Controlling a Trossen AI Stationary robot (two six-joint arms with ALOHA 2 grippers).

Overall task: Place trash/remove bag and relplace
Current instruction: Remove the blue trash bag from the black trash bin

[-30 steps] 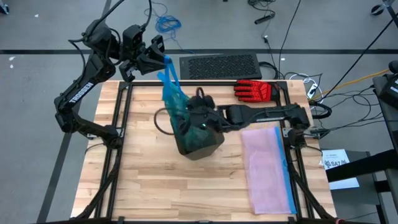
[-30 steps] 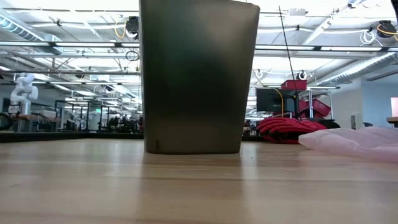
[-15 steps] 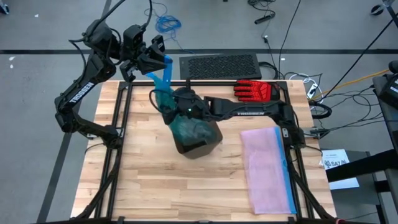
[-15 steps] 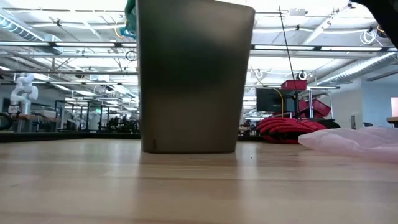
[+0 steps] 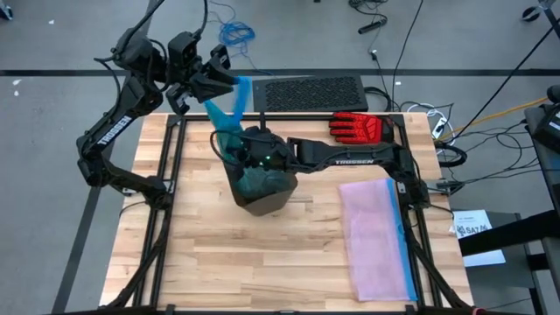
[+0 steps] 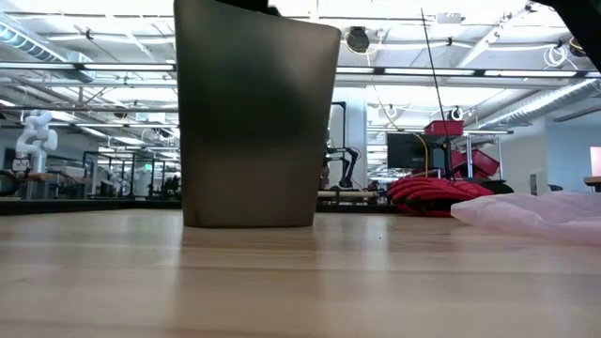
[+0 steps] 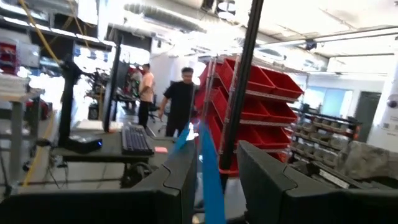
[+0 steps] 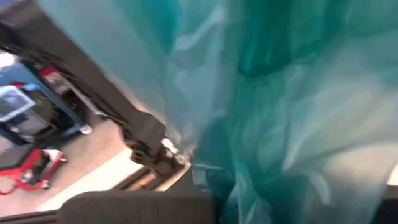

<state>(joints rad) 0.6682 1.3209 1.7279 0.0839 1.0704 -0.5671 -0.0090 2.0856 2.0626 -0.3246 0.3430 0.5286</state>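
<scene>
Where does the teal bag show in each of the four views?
High view: the teal bag sits in the bin at table centre, its blue tie stretched up to the left hand.
Low view: not visible; only the bin.
Left wrist view: only its blue tie.
Right wrist view: fills the middle and right.
Shared landmark: the bin.

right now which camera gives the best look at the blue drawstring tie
The high view: the blue drawstring tie runs from the left gripper down to the teal bag. The left wrist view shows only a blue strip between its fingers. The low and right wrist views do not show it.
</scene>
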